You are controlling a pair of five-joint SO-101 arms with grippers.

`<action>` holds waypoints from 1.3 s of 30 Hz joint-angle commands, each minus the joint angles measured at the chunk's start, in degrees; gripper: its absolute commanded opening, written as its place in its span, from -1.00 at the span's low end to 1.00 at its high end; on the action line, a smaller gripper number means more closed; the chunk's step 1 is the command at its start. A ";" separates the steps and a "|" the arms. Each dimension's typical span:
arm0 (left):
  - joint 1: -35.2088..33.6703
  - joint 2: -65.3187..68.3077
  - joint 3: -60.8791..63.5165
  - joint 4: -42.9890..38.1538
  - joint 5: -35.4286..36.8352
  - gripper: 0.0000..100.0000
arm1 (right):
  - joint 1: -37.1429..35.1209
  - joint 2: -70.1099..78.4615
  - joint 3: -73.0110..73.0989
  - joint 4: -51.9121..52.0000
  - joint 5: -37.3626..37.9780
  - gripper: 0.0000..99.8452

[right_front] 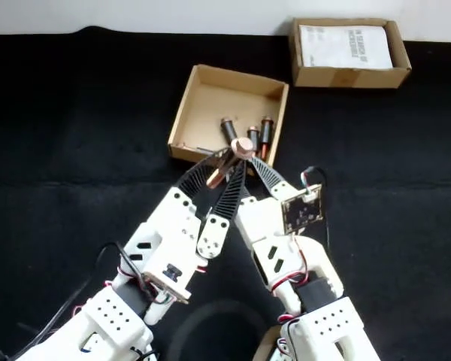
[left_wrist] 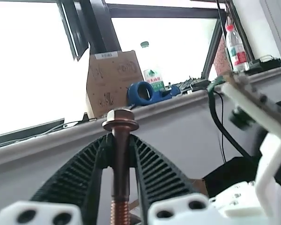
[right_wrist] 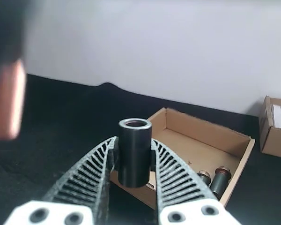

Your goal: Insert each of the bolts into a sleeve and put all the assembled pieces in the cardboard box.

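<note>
My left gripper [left_wrist: 120, 143] is shut on a copper bolt [left_wrist: 120, 124], whose flanged head sticks out past the fingertips. From above, the bolt [right_front: 242, 147] hangs over the near edge of the open cardboard box [right_front: 186, 113], where my left gripper [right_front: 229, 164] and right gripper [right_front: 249, 162] meet. My right gripper [right_wrist: 134, 146] is shut on a dark sleeve [right_wrist: 134, 154], upright with its bore open. The bolt [right_wrist: 7, 101] is a blur beside it. Three assembled pieces [right_front: 253, 134] lie in the box.
A second cardboard box [right_front: 349, 74] holding a printed sheet stands at the back right, also in the right wrist view [right_wrist: 274, 126]. The table is covered in black cloth [right_front: 75, 135]. The right arm's white body [left_wrist: 267, 145] is close beside my left gripper.
</note>
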 commanded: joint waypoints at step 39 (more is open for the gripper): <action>-7.78 16.31 -10.59 -0.18 13.80 -0.98 | -6.64 -10.51 1.45 0.22 -2.02 -0.99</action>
